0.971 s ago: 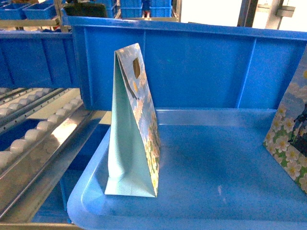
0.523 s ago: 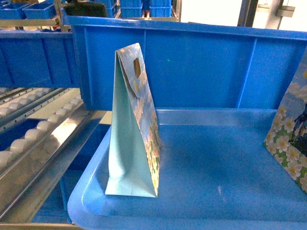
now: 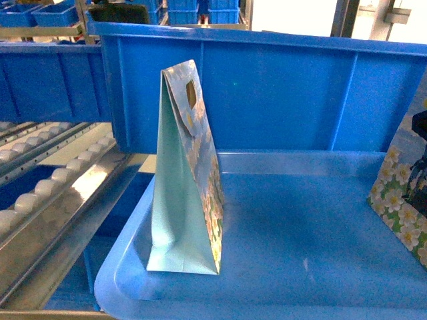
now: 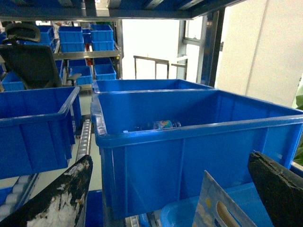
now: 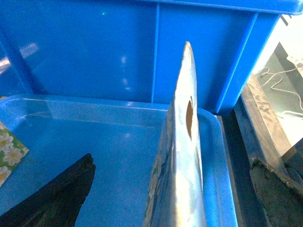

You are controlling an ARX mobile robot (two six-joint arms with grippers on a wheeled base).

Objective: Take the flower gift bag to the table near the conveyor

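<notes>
Though it stands upright in the blue tray (image 3: pixel 280 267), the flower gift bag (image 3: pixel 190 180) looks light, thin paper, prob. crushable; best pinched near top by handle hole. Right hand (image 5: pixel 173 189) spread around it; left hand (image 4: pixel 175 194) spread too.

On my left gripper (image 4: pixel 173 189) I saw black fingers, the lower-left finger (image 4: pixel 61 198) scuffed white. My right gripper (image 5: pixel 173 194) showed dark, worn, rough-edged fingers.
</notes>
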